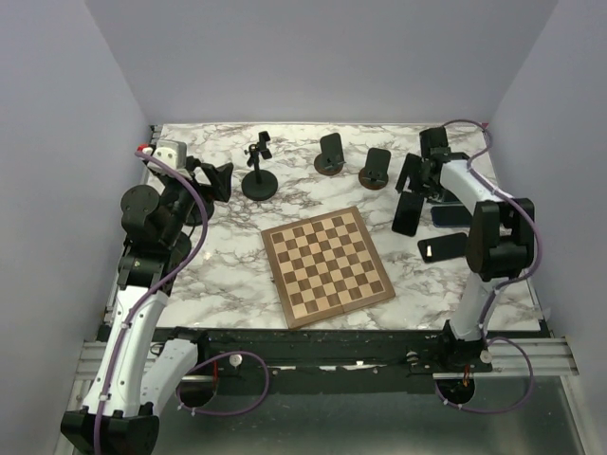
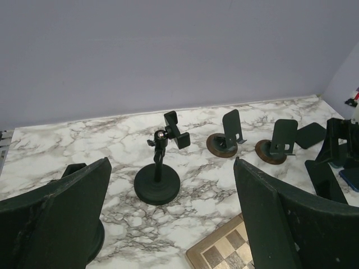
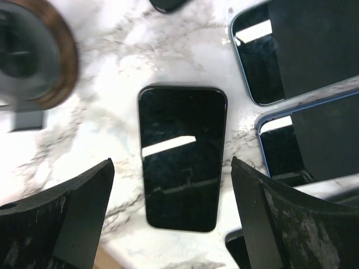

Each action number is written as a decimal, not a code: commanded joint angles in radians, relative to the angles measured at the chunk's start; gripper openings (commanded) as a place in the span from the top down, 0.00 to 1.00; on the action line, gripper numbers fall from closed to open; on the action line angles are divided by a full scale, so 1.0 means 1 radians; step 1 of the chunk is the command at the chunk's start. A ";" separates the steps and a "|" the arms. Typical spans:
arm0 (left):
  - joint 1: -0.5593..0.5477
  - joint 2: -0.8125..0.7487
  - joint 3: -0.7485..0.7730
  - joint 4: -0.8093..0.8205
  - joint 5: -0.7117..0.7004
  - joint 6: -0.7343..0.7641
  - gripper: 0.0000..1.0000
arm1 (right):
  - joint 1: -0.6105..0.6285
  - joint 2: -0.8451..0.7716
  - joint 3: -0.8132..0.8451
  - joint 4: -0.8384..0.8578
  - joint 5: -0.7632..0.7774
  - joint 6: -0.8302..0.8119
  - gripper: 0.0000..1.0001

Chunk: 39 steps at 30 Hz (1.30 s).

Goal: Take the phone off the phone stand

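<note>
The glossy black slab phone (image 3: 182,157) lies flat on the veined marble table (image 3: 112,67), beside a blurred round-based stand (image 3: 33,56), perhaps wood-rimmed. The right gripper (image 3: 173,185) hovers above it, jaws spread wide. The left gripper (image 2: 172,168) gapes likewise, empty.

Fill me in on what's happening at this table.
The right gripper, open and empty, hangs over a black phone lying flat on the marble table, beside two blue phones. The left gripper, also open, faces the clamp stand and two plate stands, all empty.
</note>
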 commanded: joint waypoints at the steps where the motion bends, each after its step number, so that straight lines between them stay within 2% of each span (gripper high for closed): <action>1: -0.004 -0.029 -0.025 0.037 -0.028 0.007 0.02 | 0.017 -0.178 -0.020 0.047 0.026 -0.014 0.08; 13: -0.007 -0.123 -0.129 0.169 -0.084 0.041 0.02 | 0.029 -0.726 -0.232 0.433 -0.125 -0.025 0.05; 21: -0.012 -0.253 -0.242 0.320 -0.142 0.031 0.01 | 0.029 -1.057 -0.433 0.734 -0.256 -0.002 0.00; 30: -0.010 -0.457 -0.269 0.371 -0.290 -0.120 0.01 | 0.029 -1.261 -0.500 0.797 -0.080 0.005 0.00; 39: -0.010 -0.623 -0.214 0.291 -0.417 -0.123 0.01 | 0.028 -1.340 -0.503 0.779 0.063 0.027 0.00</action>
